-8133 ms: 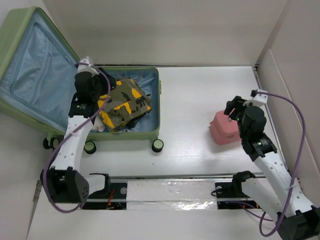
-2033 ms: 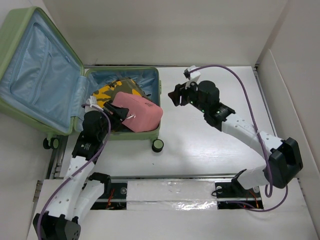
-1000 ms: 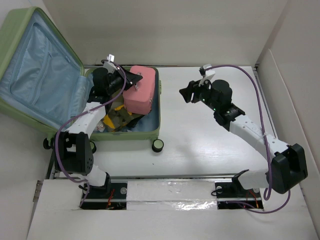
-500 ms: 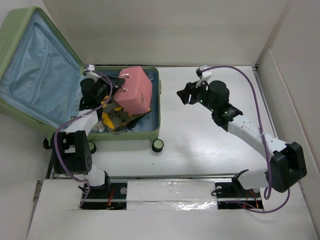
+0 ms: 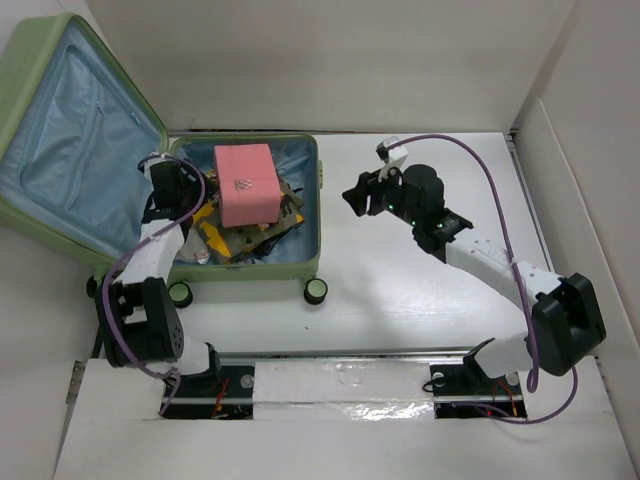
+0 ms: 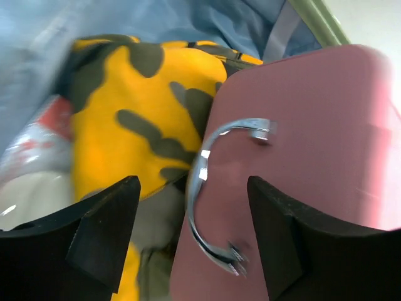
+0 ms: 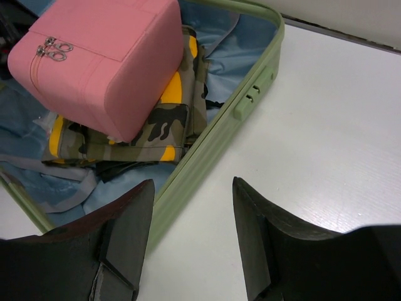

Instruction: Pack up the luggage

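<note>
Luggage (image 5: 70, 150) lies open at the table's (image 5: 420, 300) left end, lid leaned back to the far left, base half toward me.

Pink box (image 5: 245, 185) sits in the base half on a camouflage garment (image 6: 119, 119).

Left gripper (image 6: 193, 188): jaws spread wide on either side of the box's metal handle (image 6: 200, 169), gripping nothing (fingers look clear of the handle).

Right gripper (image 7: 193, 185): jaws apart, empty, hanging over bare table just beside the luggage's latch-side rim.
</note>
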